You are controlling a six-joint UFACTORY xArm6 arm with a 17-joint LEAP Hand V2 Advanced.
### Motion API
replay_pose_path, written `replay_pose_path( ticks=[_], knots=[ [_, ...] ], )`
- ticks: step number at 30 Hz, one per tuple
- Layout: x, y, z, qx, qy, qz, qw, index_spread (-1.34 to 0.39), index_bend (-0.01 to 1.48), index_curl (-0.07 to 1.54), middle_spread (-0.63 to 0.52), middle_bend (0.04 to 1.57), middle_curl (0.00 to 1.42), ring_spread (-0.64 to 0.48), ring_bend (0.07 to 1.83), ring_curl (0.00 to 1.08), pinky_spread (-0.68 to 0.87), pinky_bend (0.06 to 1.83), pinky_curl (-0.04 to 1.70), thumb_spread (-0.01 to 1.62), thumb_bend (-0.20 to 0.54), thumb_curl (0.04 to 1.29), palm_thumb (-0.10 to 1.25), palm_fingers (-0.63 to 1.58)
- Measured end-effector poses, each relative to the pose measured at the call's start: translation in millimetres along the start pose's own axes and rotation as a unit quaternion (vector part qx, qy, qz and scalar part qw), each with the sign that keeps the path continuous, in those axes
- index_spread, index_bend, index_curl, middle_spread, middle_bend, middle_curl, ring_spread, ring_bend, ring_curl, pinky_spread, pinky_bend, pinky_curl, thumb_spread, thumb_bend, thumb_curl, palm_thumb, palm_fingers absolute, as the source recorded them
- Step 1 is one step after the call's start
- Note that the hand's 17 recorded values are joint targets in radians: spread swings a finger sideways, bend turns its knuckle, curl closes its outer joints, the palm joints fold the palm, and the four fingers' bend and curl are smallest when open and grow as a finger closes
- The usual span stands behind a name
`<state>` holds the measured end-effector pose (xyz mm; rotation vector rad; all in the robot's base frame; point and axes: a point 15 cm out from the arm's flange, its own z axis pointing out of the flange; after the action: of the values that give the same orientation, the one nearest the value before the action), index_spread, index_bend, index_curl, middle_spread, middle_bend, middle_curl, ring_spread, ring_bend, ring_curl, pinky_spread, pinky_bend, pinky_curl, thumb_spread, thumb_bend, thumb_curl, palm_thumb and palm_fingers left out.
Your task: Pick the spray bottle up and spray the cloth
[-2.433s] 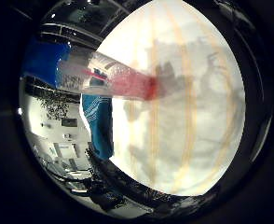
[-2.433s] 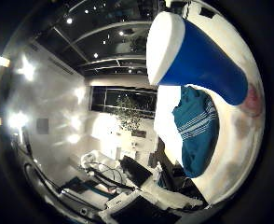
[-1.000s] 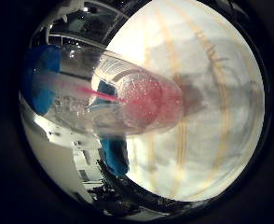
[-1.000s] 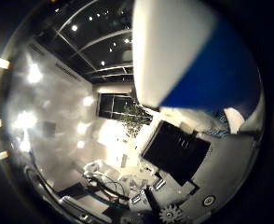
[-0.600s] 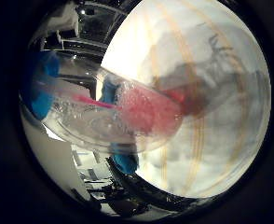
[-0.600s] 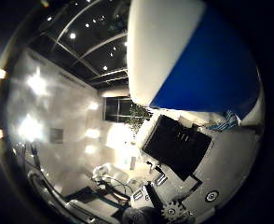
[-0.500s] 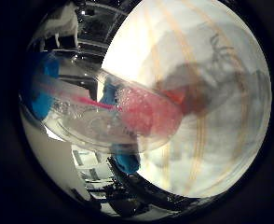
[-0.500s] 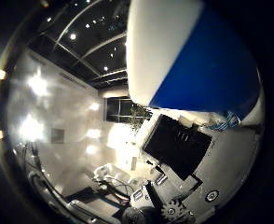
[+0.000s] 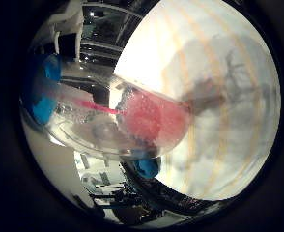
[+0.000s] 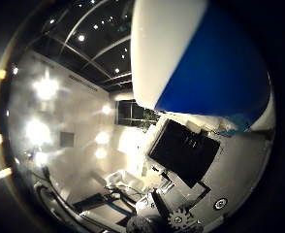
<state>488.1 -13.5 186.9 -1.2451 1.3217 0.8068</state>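
Fingers [image 10: 191, 155] beside clear spray bottle [image 9: 118, 121] holding pink liquid.

table [image 9: 238, 58] pale, striped | ceiling lights [image 10: 82, 37] | window [image 10: 128, 112]

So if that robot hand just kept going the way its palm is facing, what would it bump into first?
Most likely the spray bottle: its clear body with pink liquid fills the little finger side view, so it lies right against the palm. Beyond it is the pale table, though depth is hard to judge.
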Motion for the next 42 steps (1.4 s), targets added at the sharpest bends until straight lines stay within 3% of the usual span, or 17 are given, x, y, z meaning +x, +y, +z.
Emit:
replay_pose_path(
  ticks=[11, 15, 28, 42],
  knots=[
    [-71, 7, 68, -0.082, 0.016, -0.048, 0.995, -0.18, 1.17, 0.78, -0.07, 1.39, 0.62, -0.15, 1.48, 0.61, -0.14, 1.04, 1.31, 1.09, -0.011, 0.58, 1.1, 1.16],
    [-79, 11, 78, -0.113, 0.088, -0.071, 0.987, -0.18, 1.18, 0.78, -0.07, 1.39, 0.62, -0.15, 1.48, 0.61, -0.14, 1.02, 1.35, 1.1, -0.012, 0.59, 1.1, 1.17],
    [-117, 32, 136, -0.213, 0.252, -0.122, 0.936, -0.17, 1.17, 0.77, -0.07, 1.38, 0.61, -0.15, 1.48, 0.61, -0.14, 0.98, 1.42, 1.1, -0.012, 0.6, 1.1, 1.18],
    [-162, 29, 179, -0.243, 0.373, -0.19, 0.875, -0.18, 1.17, 0.76, -0.07, 1.38, 0.61, -0.16, 1.48, 0.61, -0.14, 0.97, 1.44, 1.09, -0.012, 0.6, 1.09, 1.18]
  ],
)
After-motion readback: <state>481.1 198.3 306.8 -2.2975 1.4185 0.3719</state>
